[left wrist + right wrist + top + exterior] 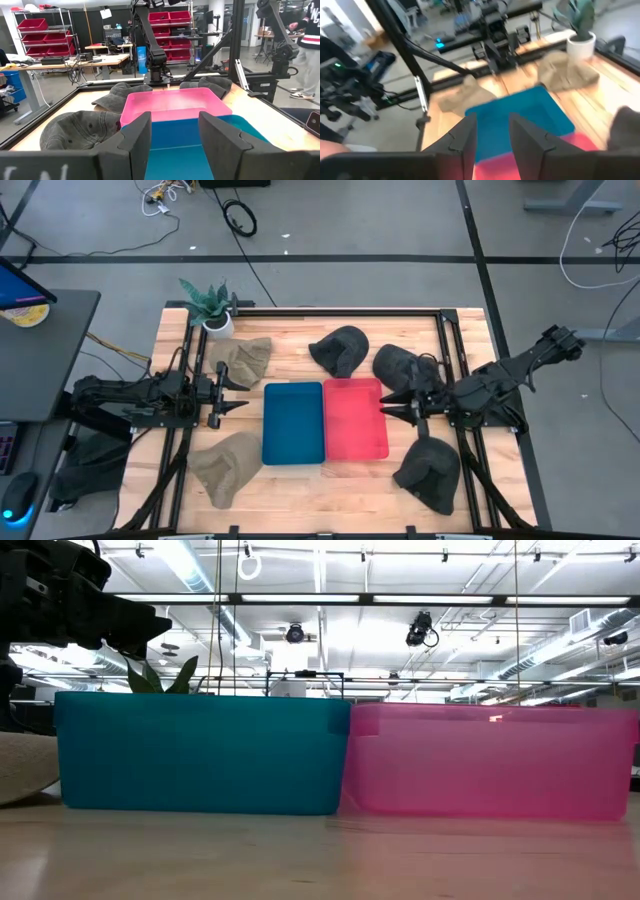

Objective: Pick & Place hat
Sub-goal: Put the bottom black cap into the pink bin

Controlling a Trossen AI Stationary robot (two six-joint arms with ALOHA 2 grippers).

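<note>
Two tan hats lie flat on the table left of the bins, one toward the far edge (245, 360) and one toward the near edge (228, 465). Three dark hats lie on the right: two far (340, 350) (400, 365) and one near (430, 473). My left gripper (235, 395) (175, 132) hovers open just left of the blue bin (293, 422), between the tan hats. My right gripper (393, 405) (492, 132) hovers open at the right edge of the pink bin (354, 418). Neither holds anything.
The blue bin (200, 750) and pink bin (490, 760) stand side by side mid-table. A potted plant (212, 308) sits at the far left corner, next to the far tan hat. Black frame rails run along the table's sides. A person (300, 30) stands beyond the table.
</note>
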